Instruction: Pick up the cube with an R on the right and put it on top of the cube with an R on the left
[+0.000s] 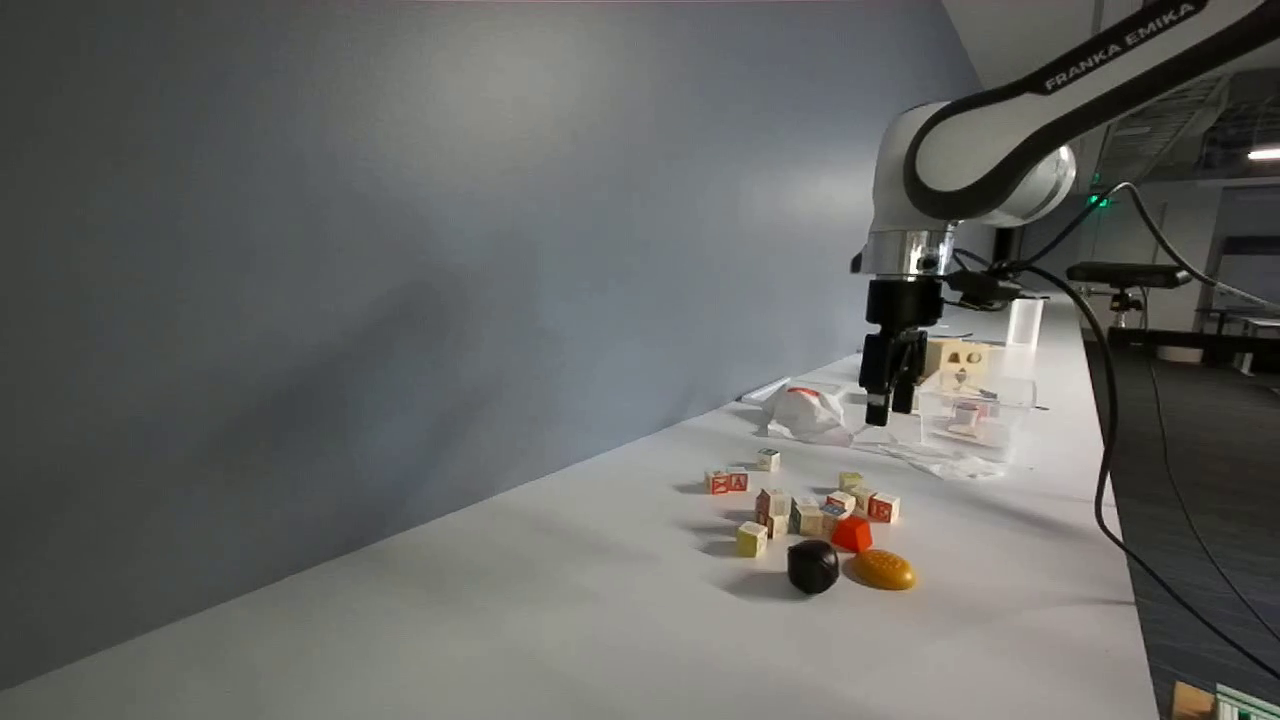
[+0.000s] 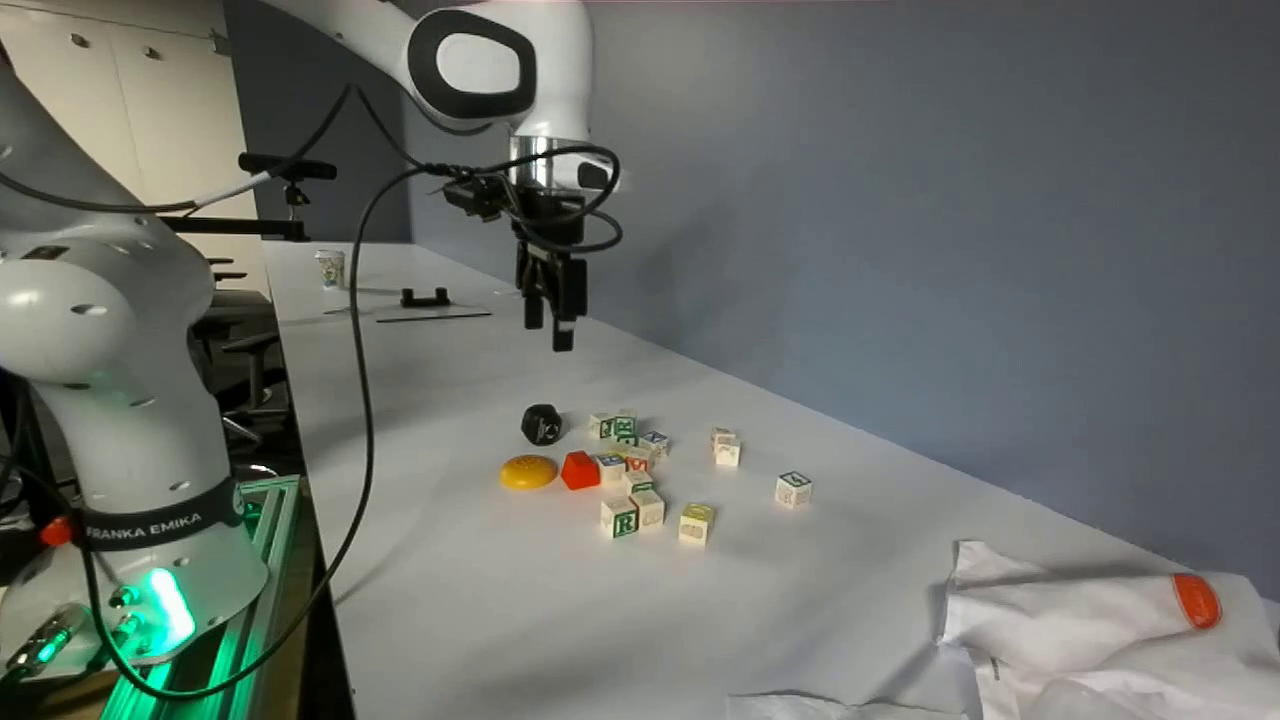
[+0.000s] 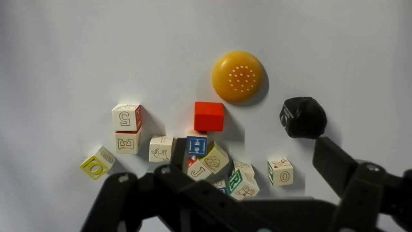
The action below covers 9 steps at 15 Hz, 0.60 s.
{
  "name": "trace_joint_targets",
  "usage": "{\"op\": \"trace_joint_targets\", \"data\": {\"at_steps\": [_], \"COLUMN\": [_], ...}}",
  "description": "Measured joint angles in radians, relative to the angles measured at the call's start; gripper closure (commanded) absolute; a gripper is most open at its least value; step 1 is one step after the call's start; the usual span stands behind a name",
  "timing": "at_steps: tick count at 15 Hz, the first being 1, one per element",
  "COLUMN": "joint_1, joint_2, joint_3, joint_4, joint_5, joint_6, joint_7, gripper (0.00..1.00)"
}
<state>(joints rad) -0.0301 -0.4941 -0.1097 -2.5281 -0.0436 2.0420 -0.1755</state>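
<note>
Nearest, in an exterior view, you have a crumpled white bag (image 2: pixel 1090 620) at the right of the pale surface (image 2: pixel 560 610), and the robot's base (image 2: pixel 225 570) beyond the left edge, showing a green light. Past them, the near R cube (image 2: pixel 620 517) lies toward the near end of the cubes (image 2: pixel 640 482). A yellow disc (image 2: pixel 528 472) and a red block (image 2: pixel 580 470) lie farther in, on the left. In the wrist view, the far R cube (image 3: pixel 243 186) is toward the right of the cubes; which of the two your task calls right, I cannot tell. Your end effector (image 2: pixel 549 328) hangs well above the surface, its fingers (image 3: pixel 333 164) wide apart. Beyond it, the surface runs along the grey wall (image 2: pixel 900 250) to a black bracket (image 2: pixel 425 298) and a paper cup (image 2: pixel 331 268), pale cabinet doors (image 2: pixel 165 100) behind. Off the open side, an exterior view gives you dark floor (image 1: pixel 1220 440) and, farthest, a lit ceiling lamp (image 1: pixel 1265 154).
</note>
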Motion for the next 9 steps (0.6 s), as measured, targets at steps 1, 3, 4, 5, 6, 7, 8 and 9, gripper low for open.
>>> {"op": "trace_joint_targets", "data": {"at_steps": [1,3,4,5,6,7,8,9], "joint_1": [-0.009,-0.032,-0.048,-0.066,-0.083,-0.098,-0.113,-0.125], "joint_2": [0.016,0.042,0.054,0.065,0.076,0.088,0.1,0.112], "joint_3": [-0.014,-0.033,-0.038,-0.042,-0.048,-0.054,-0.06,-0.066], "joint_4": [-0.002,-0.007,-0.014,-0.024,-0.039,-0.055,-0.072,-0.088], "joint_5": [-0.006,-0.023,-0.041,-0.059,-0.078,-0.099,-0.121,-0.142], "joint_6": [0.007,0.03,0.052,0.085,0.125,0.164,0.205,0.244], "joint_7": [-0.021,-0.035,-0.034,-0.031,-0.031,-0.031,-0.031,-0.033], "gripper": [0.0,0.0,0.0,0.0,0.0,0.0,0.0,0.0]}}
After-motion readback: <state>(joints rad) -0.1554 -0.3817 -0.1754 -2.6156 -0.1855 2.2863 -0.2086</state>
